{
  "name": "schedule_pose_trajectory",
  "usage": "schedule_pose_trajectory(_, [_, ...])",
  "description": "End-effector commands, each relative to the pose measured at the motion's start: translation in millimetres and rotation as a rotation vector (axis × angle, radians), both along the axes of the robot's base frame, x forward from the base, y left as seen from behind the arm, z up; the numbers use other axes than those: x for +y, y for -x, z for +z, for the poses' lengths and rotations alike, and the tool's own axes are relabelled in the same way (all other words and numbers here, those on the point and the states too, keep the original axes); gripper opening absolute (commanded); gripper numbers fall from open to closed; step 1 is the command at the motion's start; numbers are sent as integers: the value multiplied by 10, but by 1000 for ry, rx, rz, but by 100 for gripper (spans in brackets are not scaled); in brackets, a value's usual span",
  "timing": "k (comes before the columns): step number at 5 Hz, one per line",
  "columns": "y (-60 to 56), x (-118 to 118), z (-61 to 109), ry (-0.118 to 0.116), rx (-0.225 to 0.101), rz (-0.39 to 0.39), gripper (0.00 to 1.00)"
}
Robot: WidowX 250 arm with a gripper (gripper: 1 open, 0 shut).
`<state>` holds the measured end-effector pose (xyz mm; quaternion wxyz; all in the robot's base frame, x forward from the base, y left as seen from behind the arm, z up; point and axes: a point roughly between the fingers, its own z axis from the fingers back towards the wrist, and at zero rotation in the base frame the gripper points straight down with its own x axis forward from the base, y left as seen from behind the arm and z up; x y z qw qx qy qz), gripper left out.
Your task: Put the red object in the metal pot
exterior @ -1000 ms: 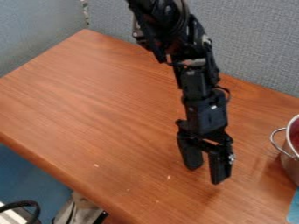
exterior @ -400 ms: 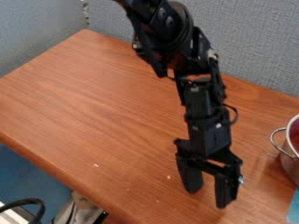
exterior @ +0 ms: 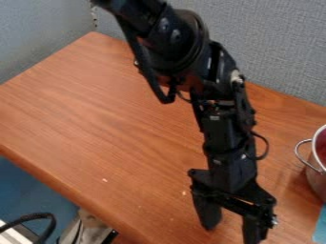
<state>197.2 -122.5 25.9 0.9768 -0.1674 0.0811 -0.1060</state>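
Presently the gripper (exterior: 234,221) is held low over the table (exterior: 121,124) with its fingers spread apart; the metal pot (exterior: 315,164) is seen at the right edge, something red inside; its side handle (exterior: 303,152) could be knocked by a wide sweep.

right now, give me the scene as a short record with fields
pincer: open, low over the near right part of the table
held: nothing seen between the fingers
pot: metal, at the right edge of the view, only partly in frame
pot handle: a wire loop on its left side
pot inside: something red, cut off by the frame
table: brown wood surface
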Motion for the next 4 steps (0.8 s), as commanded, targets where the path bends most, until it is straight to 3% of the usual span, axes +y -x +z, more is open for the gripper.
schedule_pose_trajectory(1, [-79,31,162,11,-27,55,100])
schedule_pose_trajectory(2, [-130,99,235,10,-22,110,100])
schedule_pose_trajectory(4, [11,199,-60,63,-5,111,100])
